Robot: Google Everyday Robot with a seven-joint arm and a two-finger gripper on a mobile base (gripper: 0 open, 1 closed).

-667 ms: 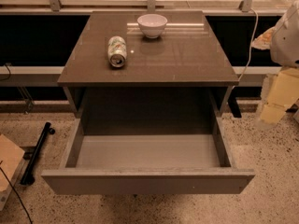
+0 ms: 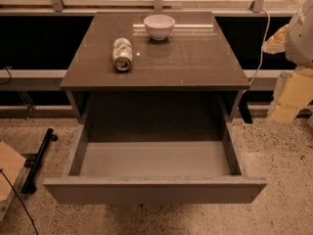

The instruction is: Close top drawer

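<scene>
The top drawer [image 2: 156,191] stands pulled far out below the tabletop's [image 2: 195,58] front edge, its pale floor bare. The end effector [image 2: 287,99] hangs beyond the right edge, apart from the drawer; it is spread. A white bowl [image 2: 159,26] sits near the back edge, and a can [image 2: 122,54] lies on its side towards the left edge.

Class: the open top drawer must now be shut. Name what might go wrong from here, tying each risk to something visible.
1. The tool hangs right of the table, apart from the top drawer; swinging in, it may clip the drawer's right front corner.
2. The front is flat and handleless; an off-centre push might skew the wide drawer.
3. A hard shut may jolt the table and roll the can lying on its side.
</scene>
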